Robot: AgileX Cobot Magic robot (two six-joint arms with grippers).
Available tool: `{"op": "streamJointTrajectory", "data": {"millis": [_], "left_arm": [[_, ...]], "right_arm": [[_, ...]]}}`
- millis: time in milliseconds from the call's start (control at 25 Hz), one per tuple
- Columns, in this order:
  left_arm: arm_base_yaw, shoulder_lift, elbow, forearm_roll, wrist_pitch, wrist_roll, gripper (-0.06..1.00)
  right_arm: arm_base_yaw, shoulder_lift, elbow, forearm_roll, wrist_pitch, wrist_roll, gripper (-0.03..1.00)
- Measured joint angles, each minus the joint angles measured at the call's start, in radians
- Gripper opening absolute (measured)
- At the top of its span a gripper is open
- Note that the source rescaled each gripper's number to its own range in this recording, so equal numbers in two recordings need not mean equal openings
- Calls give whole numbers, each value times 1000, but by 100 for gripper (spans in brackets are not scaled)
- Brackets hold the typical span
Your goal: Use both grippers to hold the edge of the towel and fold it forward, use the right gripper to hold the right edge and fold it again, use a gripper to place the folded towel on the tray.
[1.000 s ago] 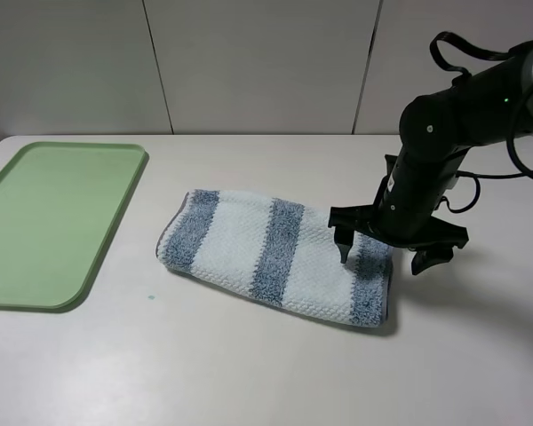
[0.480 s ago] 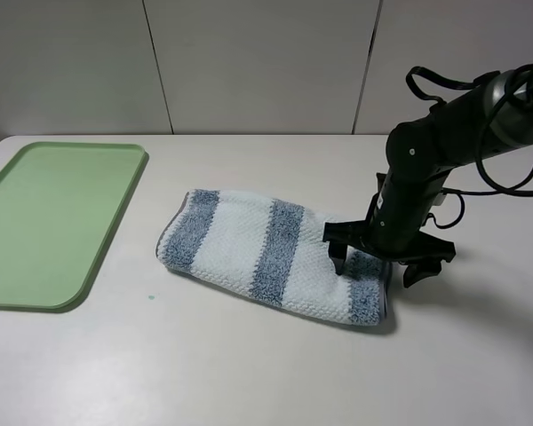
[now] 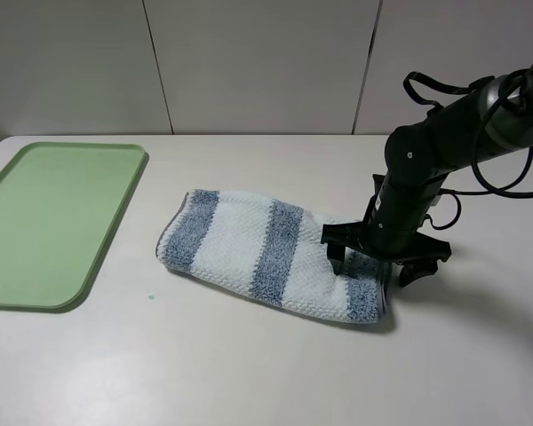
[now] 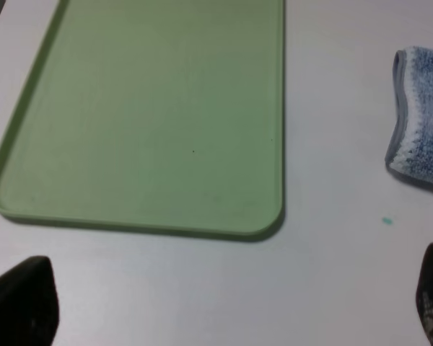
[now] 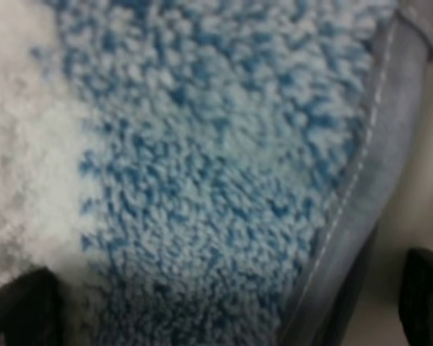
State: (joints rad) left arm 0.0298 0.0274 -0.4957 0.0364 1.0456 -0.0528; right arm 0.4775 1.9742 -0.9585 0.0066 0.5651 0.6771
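Note:
The blue and white striped towel lies folded in a band in the middle of the table. My right gripper is open and set down over the towel's right end, one finger on the cloth and one just past the right edge. In the right wrist view the blue stripe and the grey hem fill the space between the open fingertips. The light-green tray lies at the far left, and nothing is on it. My left gripper is open over bare table near the tray, with the towel's left end off to one side.
A small green speck marks the table between tray and towel. The white table runs to a panelled wall at the back. The right arm's cables loop at the right.
My right gripper has come down and a little to the left onto the towel's right end, and the cloth there has been pressed flatter. The tray and the rest of the towel have not moved.

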Motion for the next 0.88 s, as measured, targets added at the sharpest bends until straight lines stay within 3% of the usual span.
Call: {"op": "streamJointTrajectory", "data": {"millis": [80, 120, 200, 240, 280, 320, 720, 880], "left_arm": [[0, 0, 0, 0, 0, 0, 100], [0, 0, 0, 0, 0, 0, 100], [0, 0, 0, 0, 0, 0, 100], [0, 0, 0, 0, 0, 0, 100], [0, 0, 0, 0, 0, 0, 100], [0, 0, 0, 0, 0, 0, 100], [0, 0, 0, 0, 0, 0, 100], [0, 0, 0, 0, 0, 0, 100]], "right_arm": [[-1, 0, 0, 8, -7, -2, 94], [0, 0, -1, 14, -13, -5, 83], [6, 4, -6, 36, -39, -13, 49], [8, 5, -7, 50, -52, -18, 27], [10, 5, -8, 56, -58, -20, 13], [10, 6, -8, 56, -60, -21, 9], [10, -12, -6, 41, -60, -23, 9], [5, -65, -2, -7, -6, -23, 9]]}}
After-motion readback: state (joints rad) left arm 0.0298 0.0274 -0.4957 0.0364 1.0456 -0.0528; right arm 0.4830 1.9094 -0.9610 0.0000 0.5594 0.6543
